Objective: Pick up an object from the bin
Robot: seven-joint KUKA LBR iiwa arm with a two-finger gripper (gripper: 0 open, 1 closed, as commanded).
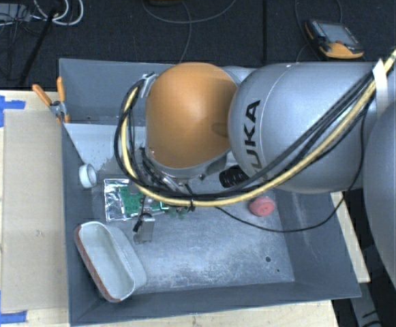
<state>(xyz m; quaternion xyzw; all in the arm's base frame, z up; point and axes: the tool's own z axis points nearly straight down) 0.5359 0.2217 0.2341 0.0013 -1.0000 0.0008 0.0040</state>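
My gripper [144, 228] reaches down below the orange cover into the left half of the bin, its tip close to the bin floor. Right beside it, to the upper left, lies a crinkled silver and green foil packet [122, 199]; its green edge runs under the gripper body. I cannot tell whether they touch. A white oval dish with a brown rim [108, 260] lies just below and left of the gripper, near the bin's front left corner. A small white round cap [87, 176] sits by the left wall above the packet.
A pink round thing [261, 206] lies on the right of the bin floor, under the arm. A small black cylinder [232, 176] shows beneath the arm near it. The arm and its cables cover the back of the bin.
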